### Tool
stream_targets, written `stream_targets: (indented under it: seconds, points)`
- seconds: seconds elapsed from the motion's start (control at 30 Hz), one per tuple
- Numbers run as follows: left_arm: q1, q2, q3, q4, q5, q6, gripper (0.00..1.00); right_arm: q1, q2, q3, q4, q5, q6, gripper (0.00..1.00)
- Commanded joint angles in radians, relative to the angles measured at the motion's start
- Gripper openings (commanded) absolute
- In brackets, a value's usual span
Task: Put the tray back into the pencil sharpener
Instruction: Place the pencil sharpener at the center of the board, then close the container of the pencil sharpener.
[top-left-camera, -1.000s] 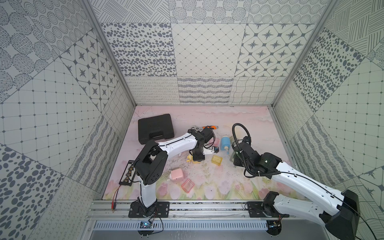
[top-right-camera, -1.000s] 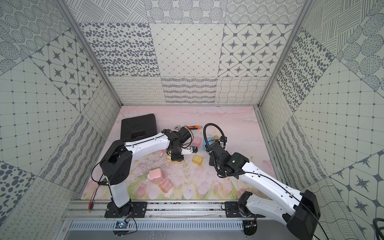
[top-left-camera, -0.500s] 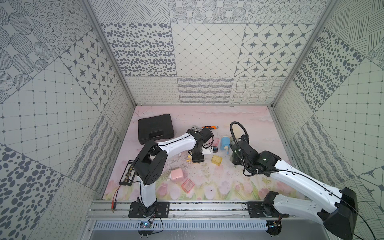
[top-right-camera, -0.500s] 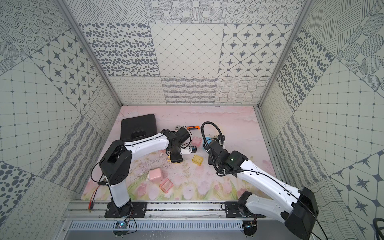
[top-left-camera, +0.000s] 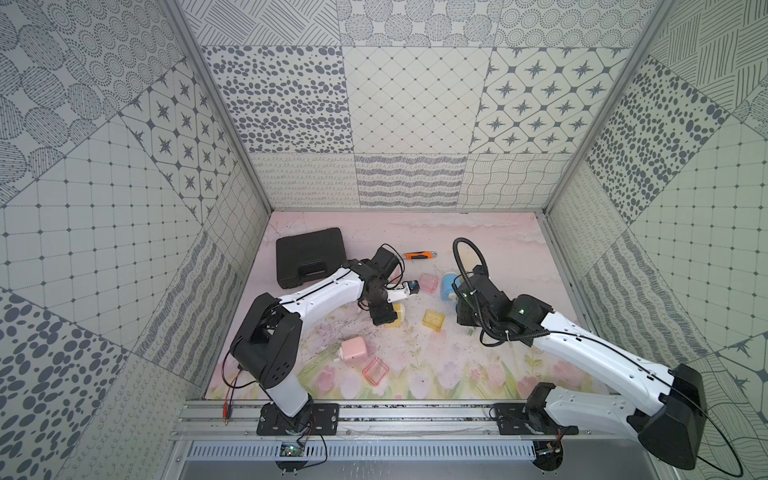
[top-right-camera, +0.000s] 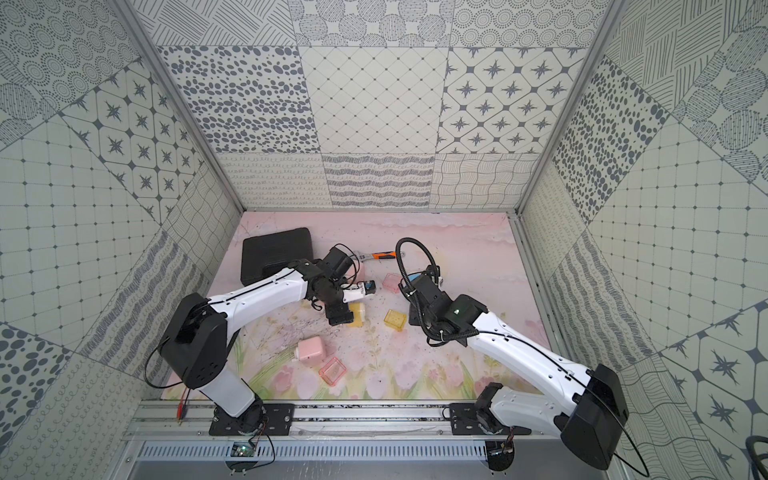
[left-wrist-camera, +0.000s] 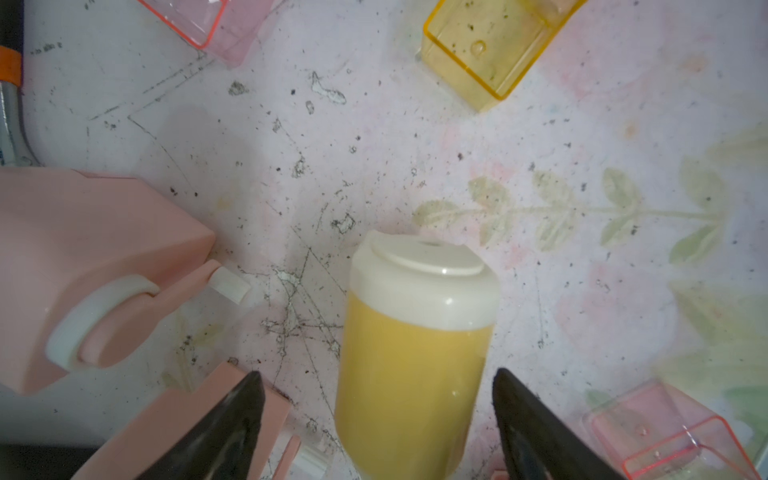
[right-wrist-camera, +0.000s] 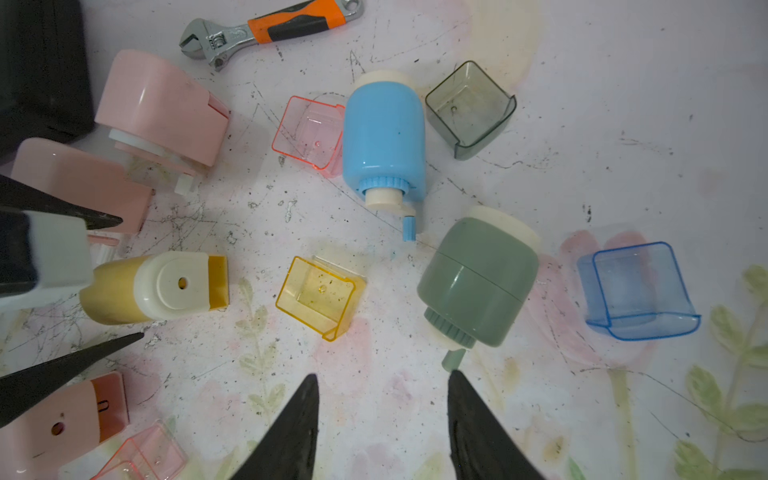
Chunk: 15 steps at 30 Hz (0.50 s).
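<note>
Across the scuffed floral counter (right-wrist-camera: 623, 124), found the left gripper (left-wrist-camera: 377, 374) spread wide astride the yellow sharpener (right-wrist-camera: 124, 295) on its side, gripping nothing, then the yellow tray (right-wrist-camera: 316, 295) loose just beside it, empty but for specks, then the right gripper (right-wrist-camera: 383, 374) agape on nothing; judged insertion not yet begun.

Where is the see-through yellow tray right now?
In both top views the clear yellow plastic tray lies mid-table on the flowery mat, just to the robot's right of the yellow pencil sharpener, apart from it.
</note>
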<state>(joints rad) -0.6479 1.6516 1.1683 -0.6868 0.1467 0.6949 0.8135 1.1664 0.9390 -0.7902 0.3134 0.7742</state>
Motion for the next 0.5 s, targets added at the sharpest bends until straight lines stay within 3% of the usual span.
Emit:
stream_targets:
  seconds: [0.0, 0.2, 0.47]
  points:
    - [0.04, -0.039, -0.052, 0.101, 0.157, 0.038, 0.84, 0.006, 0.069, 0.026, 0.072, -0.071, 0.056, 0.51]
    - [0.05, -0.035, -0.092, 0.152, 0.19, 0.076, 0.81, 0.008, 0.198, 0.01, 0.178, -0.107, 0.223, 0.5]
    - [0.053, -0.017, -0.125, 0.198, 0.205, 0.126, 0.74, 0.006, 0.337, -0.01, 0.267, -0.115, 0.334, 0.4]
